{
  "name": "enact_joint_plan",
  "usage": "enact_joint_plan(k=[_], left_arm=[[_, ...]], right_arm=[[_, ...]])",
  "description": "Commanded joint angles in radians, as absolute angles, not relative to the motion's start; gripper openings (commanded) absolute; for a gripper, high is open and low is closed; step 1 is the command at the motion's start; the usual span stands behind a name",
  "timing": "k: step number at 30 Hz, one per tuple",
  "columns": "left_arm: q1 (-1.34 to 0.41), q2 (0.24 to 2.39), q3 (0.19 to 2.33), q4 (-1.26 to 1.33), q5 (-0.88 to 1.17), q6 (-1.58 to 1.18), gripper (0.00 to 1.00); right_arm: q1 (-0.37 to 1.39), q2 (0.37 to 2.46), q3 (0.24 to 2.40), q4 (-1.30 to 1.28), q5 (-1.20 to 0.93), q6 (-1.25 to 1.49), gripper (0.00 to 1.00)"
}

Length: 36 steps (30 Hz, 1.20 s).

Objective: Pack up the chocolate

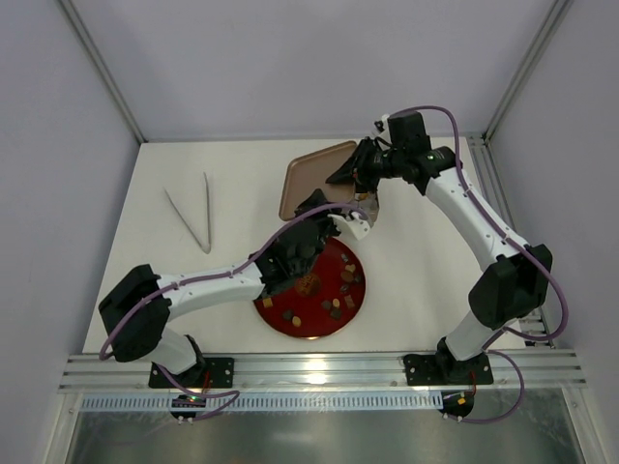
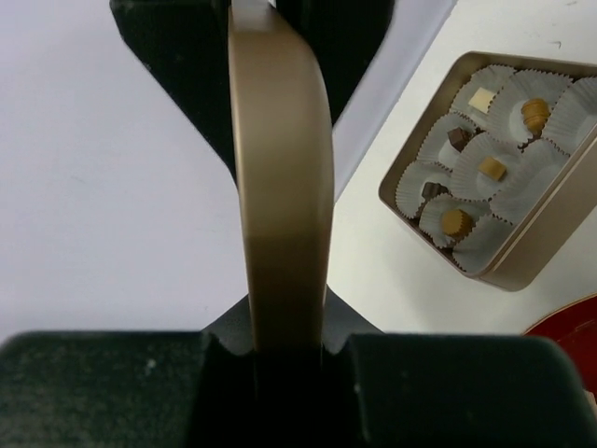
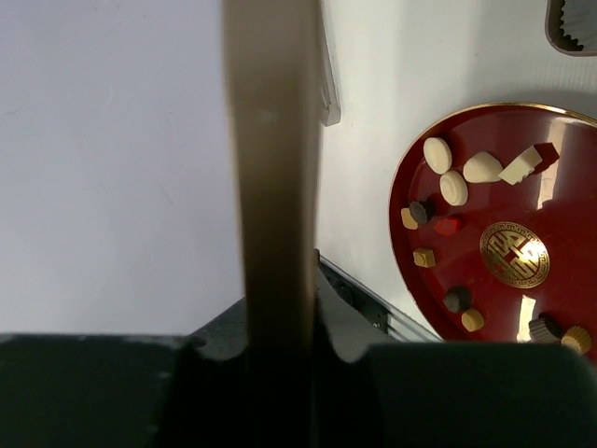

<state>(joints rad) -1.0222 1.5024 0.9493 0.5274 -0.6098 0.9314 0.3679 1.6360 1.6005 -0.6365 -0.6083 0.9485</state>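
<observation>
Seen from above, a white bench [image 1: 416, 271] fills the middle of the frame, with two robot arms reaching in from the bottom edge. Just above centre, a tan lid [image 1: 308, 179] is held tilted off the bench. The left tool [image 1: 317, 205] meets its lower edge and the right tool [image 1: 354, 172] meets its right edge. Below the lid, at lower centre, a round red plate [image 1: 308, 331] lies flat with loose pieces of chocolate [image 1: 334, 307] scattered on it, dark, tan and cream. Metal tongs [image 1: 198, 227] lie at the left of the frame, well apart from the plate. In the left wrist view, the lid's edge runs up the centre of the frame, and the left tool is closed on it, with a dark finger on each side. At the right of that frame an open tan tin [image 2: 522, 266] sits on the bench, lined with crinkled white paper cups [image 2: 550, 182]; several of the cups each hold one piece of chocolate, while others show none. In the right wrist view, the lid's edge again crosses the centre as a blurred brown band, with the right tool opening around it. The red plate lies at the right of that frame, with cream pieces near its top and tan and dark pieces lower down.
</observation>
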Motion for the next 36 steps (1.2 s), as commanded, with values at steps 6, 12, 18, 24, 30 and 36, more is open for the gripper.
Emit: enact_joint_plan(k=[6, 12, 18, 24, 30, 36], left_arm=[[-1.034, 1.477, 1.063, 0.540, -0.594, 0.848, 0.00], [-1.034, 1.482, 1.117, 0.365, -0.539, 0.703, 0.00], [-1.028, 1.505, 1.164, 0.287, -0.500, 0.580, 0.00], [-0.973, 1.520, 1.248, 0.149, -0.363, 0.408, 0.00], [-0.759, 1.587, 1.449, -0.070, 0.089, -0.048, 0.00], [-0.560, 1.787, 1.652, -0.109, 0.521, -0.460, 0.00]], right_arm=[[0.373, 1.557, 1.601, -0.594, -0.572, 0.856, 0.71], [0.315, 1.494, 1.597, -0.536, -0.483, 0.816, 1.00], [0.249, 1.454, 1.583, -0.496, -0.436, 0.808, 1.00], [0.155, 1.378, 1.546, -0.462, -0.371, 0.779, 1.00], [0.089, 1.348, 1.493, -0.420, -0.336, 0.704, 1.00], [0.086, 1.431, 1.467, -0.384, -0.337, 0.571, 1.00]])
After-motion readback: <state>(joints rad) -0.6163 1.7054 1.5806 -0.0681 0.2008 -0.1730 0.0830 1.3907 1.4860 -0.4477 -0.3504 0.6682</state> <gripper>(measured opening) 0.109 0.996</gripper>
